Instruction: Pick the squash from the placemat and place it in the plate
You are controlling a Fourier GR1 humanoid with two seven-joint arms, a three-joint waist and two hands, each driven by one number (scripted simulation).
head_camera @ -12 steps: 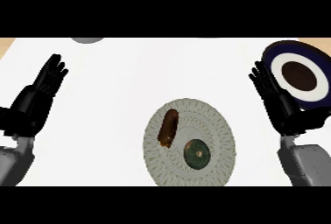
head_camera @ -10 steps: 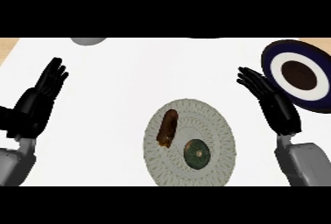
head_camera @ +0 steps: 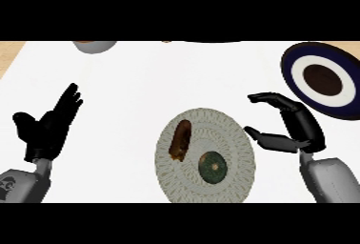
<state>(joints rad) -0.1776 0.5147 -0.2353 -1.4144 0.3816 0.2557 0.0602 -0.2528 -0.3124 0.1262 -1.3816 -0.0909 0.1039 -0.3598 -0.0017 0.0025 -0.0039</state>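
Note:
A round, dark green squash (head_camera: 212,167) lies on the lower right part of the grey woven placemat (head_camera: 232,190) in the middle of the counter. The plate (head_camera: 290,66), navy-rimmed with a white ring and brown centre, sits at the far right. My right hand (head_camera: 301,127) hovers between the placemat's right edge and the plate, above and to the right of the squash. Its fingers are bent and its thumb points at the mat, and it holds nothing. My left hand (head_camera: 49,127) rests open at the left with its fingers up.
A brown, elongated food item (head_camera: 181,140) lies on the placemat's left half, close beside the squash. A grey bowl (head_camera: 95,45) shows partly at the counter's far left edge. A wooden surface borders the white counter at the top corners.
My right hand has shifted left and down, from beside the plate to the placemat's right edge, and its fingers have bent inward. The left hand has shifted down and slightly right.

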